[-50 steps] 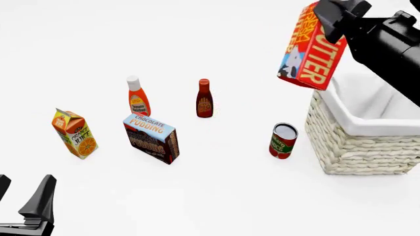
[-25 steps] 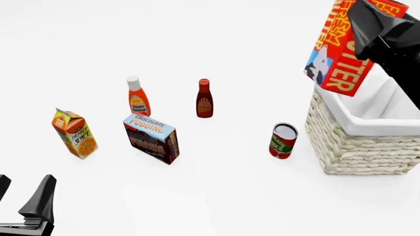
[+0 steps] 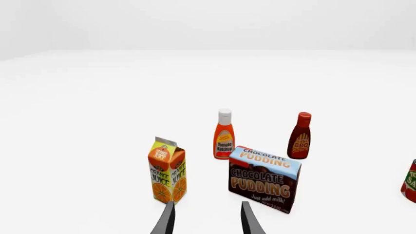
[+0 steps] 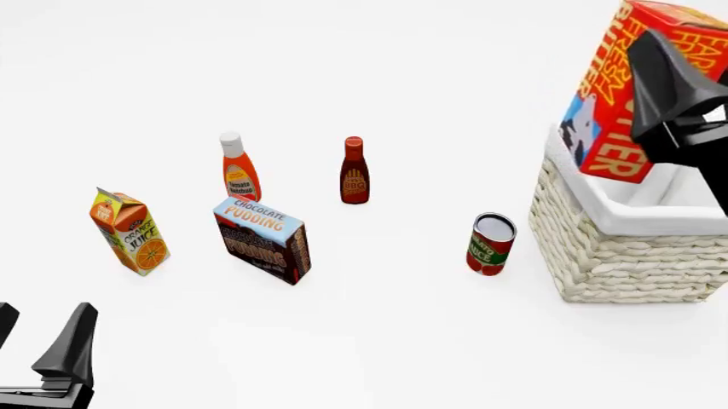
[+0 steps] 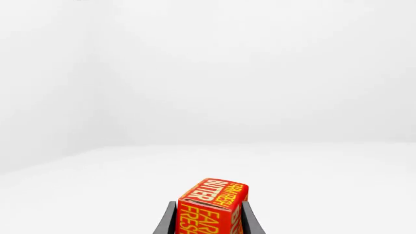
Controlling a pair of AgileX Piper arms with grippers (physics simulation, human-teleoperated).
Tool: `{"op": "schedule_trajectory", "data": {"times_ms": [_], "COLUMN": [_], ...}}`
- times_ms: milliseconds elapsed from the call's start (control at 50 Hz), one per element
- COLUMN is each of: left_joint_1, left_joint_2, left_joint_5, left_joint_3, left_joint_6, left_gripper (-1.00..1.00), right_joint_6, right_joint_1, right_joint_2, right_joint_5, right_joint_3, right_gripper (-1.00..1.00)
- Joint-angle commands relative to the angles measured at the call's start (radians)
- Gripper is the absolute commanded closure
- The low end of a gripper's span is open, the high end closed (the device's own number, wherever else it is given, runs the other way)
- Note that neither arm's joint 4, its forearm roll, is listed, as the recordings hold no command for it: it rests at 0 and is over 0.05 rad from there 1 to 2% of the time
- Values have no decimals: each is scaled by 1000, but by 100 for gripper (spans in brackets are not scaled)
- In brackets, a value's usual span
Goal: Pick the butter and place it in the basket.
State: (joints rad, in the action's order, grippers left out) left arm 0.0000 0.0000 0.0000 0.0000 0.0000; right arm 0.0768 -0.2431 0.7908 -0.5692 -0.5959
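The butter (image 4: 620,94), a red box with yellow lettering and a blue patch, hangs tilted in the air above the basket (image 4: 626,247), over its left rim. My right gripper (image 4: 666,81) is shut on the butter at the frame's right edge. The right wrist view shows the butter (image 5: 211,207) clamped between the two dark fingers (image 5: 167,222), with only white floor and wall beyond. The basket is cream wicker with a white lining and stands at the right. My left gripper (image 4: 40,345) rests open at the lower left, holding nothing; its fingertips (image 3: 163,222) show in the left wrist view.
A tomato can (image 4: 490,244) stands just left of the basket. Further left are a BBQ sauce bottle (image 4: 354,170), a ketchup bottle (image 4: 239,168), a chocolate pudding box (image 4: 262,240) and an orange juice carton (image 4: 131,232).
My right gripper has carried the butter to the right and slightly down, from left of the basket's rim to above the basket. The left arm has not moved.
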Motion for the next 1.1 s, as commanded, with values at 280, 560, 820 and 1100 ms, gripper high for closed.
{"op": "schedule_trajectory", "data": {"times_ms": [280, 560, 820, 1100], "left_joint_1": [0, 0, 0, 0], "left_joint_2": [0, 0, 0, 0], "left_joint_5": [0, 0, 0, 0], "left_joint_3": [0, 0, 0, 0], "left_joint_6": [0, 0, 0, 0], "left_gripper": [-100, -100, -100, -100], "right_joint_6": [-36, -59, -69, -92], "right_joint_1": [117, 157, 210, 274], "right_joint_2": [32, 94, 161, 295], "right_joint_5": [-84, -128, -155, -219], "right_joint_3": [13, 1, -33, -56], "right_gripper": [100, 100, 100, 100]}}
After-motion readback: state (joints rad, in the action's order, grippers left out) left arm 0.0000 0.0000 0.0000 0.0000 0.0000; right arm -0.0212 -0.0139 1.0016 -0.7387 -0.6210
